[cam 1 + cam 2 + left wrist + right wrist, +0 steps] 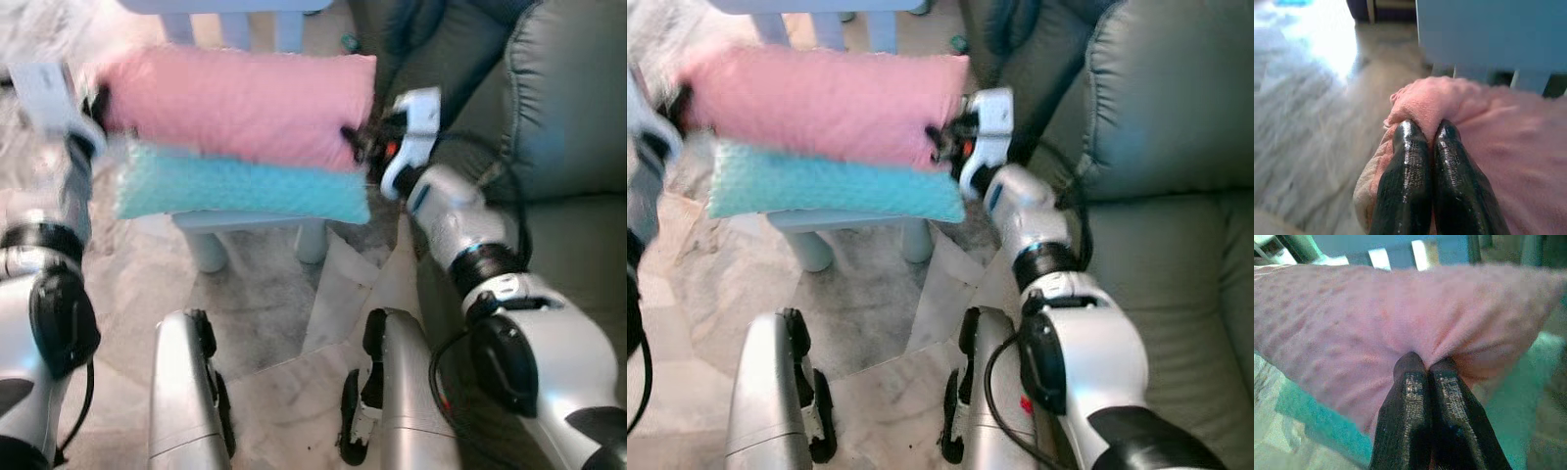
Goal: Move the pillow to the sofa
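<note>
Pink pillow pinched at opposite ends by left pincer and right pincer.

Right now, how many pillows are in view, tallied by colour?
Pink pillow: 1, pinched at its ends by the left gripper and right gripper
Teal pillow: 1, on the blue chair
Total: 2

Head eyes look down on the pink pillow that both wrist cameras face at close range.
</note>
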Motion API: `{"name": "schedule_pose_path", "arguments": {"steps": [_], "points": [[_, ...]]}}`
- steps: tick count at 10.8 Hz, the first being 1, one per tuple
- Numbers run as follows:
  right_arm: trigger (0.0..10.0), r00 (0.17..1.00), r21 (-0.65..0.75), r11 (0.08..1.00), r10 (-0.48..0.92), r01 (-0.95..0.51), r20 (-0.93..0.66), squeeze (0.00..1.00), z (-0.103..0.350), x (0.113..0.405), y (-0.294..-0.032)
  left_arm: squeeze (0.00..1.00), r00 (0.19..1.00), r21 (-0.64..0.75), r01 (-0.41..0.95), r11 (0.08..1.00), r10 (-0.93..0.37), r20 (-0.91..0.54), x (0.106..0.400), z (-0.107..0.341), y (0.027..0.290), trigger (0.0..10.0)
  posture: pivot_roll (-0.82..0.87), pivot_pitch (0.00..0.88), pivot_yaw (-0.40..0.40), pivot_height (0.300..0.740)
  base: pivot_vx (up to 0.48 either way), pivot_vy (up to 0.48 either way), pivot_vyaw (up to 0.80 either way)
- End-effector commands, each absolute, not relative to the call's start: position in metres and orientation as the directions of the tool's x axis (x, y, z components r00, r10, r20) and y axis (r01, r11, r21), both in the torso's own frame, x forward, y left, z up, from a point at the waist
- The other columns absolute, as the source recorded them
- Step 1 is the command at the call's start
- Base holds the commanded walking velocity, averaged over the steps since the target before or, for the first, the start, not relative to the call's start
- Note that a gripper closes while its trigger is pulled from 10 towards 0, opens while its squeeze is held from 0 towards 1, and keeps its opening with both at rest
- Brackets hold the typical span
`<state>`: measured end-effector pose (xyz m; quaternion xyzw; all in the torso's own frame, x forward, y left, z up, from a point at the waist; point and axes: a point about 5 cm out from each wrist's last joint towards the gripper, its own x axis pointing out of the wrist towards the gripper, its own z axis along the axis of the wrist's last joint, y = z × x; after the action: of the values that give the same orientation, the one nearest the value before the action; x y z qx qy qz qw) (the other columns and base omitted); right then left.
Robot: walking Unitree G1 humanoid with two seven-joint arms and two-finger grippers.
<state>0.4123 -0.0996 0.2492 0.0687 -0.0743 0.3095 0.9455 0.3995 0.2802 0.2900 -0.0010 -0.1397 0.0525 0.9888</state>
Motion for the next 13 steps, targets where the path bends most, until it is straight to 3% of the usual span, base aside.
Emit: {"name": "schedule_pose_path", "arguments": {"steps": [1,4,8,13], "points": [[0.0,0.779,0.044,0.798,0.572,-0.6,0.256,0.0,0.264,0.411,-0.103,0.0,0.933,0.021,-0.111,0.994,0.097,0.348,0.396,0.305,0.284,0.0,-0.07,0.34,-0.058,0.519,0.0,0.0,0.0],[0.0,0.758,0.007,0.801,0.563,-0.599,0.33,0.0,0.279,0.408,-0.109,0.0,0.891,0.035,-0.075,0.997,0.052,0.451,0.394,0.32,0.277,0.0,-0.05,0.295,-0.052,0.519,0.0,0.0,0.0],[0.0,0.781,-0.004,0.832,0.524,-0.555,0.34,0.0,0.273,0.402,-0.115,0.0,0.89,-0.007,-0.035,0.999,0.034,0.454,0.394,0.298,0.264,0.0,-0.03,0.258,-0.036,0.519,0.0,0.0,0.0],[0.0,0.8,0.028,0.849,0.486,-0.528,0.352,0.0,0.272,0.398,-0.118,0.0,0.9,-0.058,0.018,0.998,0.009,0.435,0.39,0.268,0.247,0.0,-0.03,0.235,-0.014,0.574,0.0,0.0,0.0]]}}
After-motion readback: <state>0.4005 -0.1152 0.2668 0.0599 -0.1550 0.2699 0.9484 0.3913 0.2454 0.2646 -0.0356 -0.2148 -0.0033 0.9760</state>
